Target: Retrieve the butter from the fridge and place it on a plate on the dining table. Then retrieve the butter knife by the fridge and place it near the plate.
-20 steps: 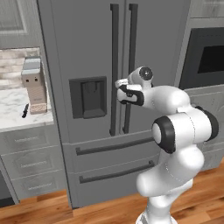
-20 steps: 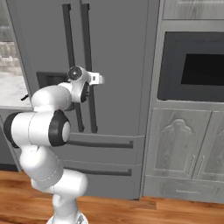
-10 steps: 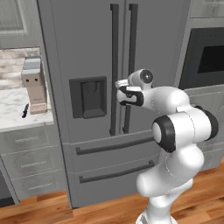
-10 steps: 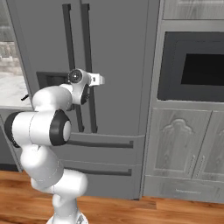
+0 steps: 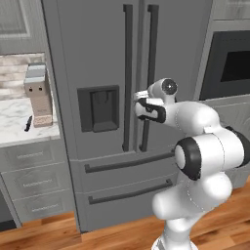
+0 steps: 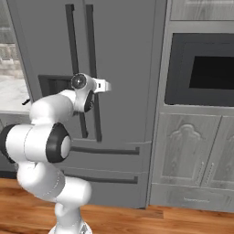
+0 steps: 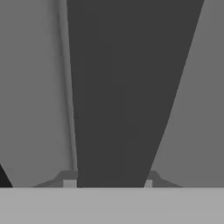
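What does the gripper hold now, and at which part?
The gripper is closed around the right door handle of the fridge, at the handle's lower half.

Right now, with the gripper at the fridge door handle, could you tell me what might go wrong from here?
1. The gripper straddles the right door's handle with fingertips just at its edges; a shallow hold could slip when pulling.
2. The two handles sit close together, so a finger may catch the left handle.
3. The arm's elbow stands before the fridge; the swinging door could strike it.
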Robot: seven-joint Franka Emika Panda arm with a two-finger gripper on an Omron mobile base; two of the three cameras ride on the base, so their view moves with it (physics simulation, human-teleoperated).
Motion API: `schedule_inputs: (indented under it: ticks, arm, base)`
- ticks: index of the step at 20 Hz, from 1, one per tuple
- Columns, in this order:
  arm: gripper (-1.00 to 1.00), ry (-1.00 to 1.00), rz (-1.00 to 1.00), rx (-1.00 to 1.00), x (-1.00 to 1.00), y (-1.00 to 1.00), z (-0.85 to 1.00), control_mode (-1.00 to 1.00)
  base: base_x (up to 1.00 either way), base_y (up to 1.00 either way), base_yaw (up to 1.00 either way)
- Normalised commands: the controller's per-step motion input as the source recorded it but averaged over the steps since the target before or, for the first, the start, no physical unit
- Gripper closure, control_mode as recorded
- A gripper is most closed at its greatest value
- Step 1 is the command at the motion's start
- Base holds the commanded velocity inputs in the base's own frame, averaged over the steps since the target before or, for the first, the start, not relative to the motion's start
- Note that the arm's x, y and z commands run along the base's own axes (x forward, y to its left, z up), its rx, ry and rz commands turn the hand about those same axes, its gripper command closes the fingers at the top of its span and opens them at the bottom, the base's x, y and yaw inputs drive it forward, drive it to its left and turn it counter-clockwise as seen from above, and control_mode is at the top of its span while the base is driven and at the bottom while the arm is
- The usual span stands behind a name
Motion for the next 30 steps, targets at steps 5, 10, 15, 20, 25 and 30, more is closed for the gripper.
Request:
schedule_inputs:
  ticks: [5, 10, 15, 20, 25, 30]
  arm:
    - [1.00, 0.16, -0.03, 0.00, -0.85, -0.64, 0.17, -1.00]
    - [1.00, 0.25, 0.00, 0.01, -0.97, -0.96, 0.08, -1.00]
    - [1.00, 0.23, 0.00, 0.03, -1.00, -1.00, 0.06, -1.00]
    - [1.00, 0.24, 0.00, 0.05, -1.00, -1.00, 0.01, -1.00]
    - [1.00, 0.06, -0.05, 0.04, -0.90, -0.58, 0.00, -1.00]
    - [-1.00, 0.00, -0.02, 0.00, -0.52, -0.09, 0.03, -1.00]
  base:
    - [0.00, 0.00, 0.00]
    - [0.00, 0.00, 0.00]
    - [0.00, 0.00, 0.00]
    - [0.00, 0.00, 0.00]
    - [0.00, 0.00, 0.00]
    - [0.00, 0.00, 0.00]
